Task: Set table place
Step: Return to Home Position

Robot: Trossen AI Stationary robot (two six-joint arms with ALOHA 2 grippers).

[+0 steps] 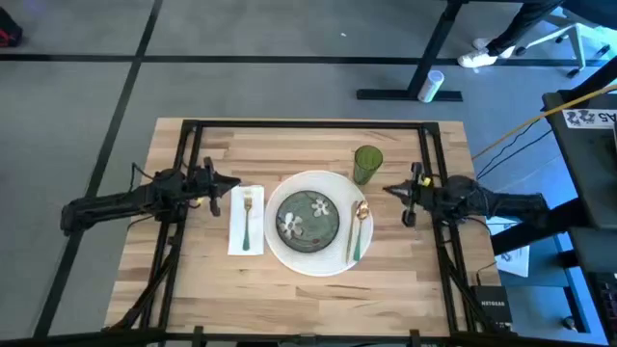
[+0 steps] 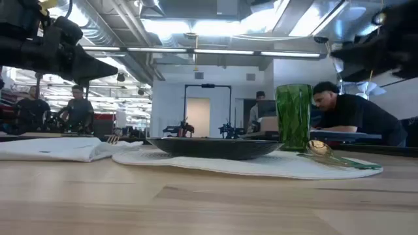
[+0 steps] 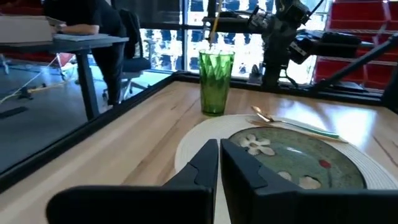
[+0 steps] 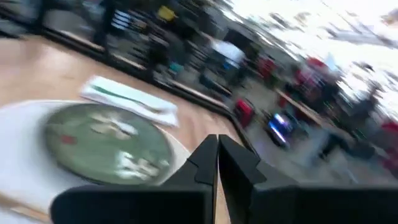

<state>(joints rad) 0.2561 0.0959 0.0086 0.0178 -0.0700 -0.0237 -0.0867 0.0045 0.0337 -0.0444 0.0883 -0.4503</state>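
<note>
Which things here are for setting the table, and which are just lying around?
For the job: round white mat, green flowered plate, napkin, fork, spoon, green cup, left gripper, right gripper.
Just lying about: white container on the floor, paper sheet beside the table.

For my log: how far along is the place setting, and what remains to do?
The setting looks complete: plate on the white mat, fork on the napkin beside it, spoon on the mat, green cup by its far right edge. Nothing is in hand: left tool and right tool are shut and empty. Probably only parking the arms remains.
</note>
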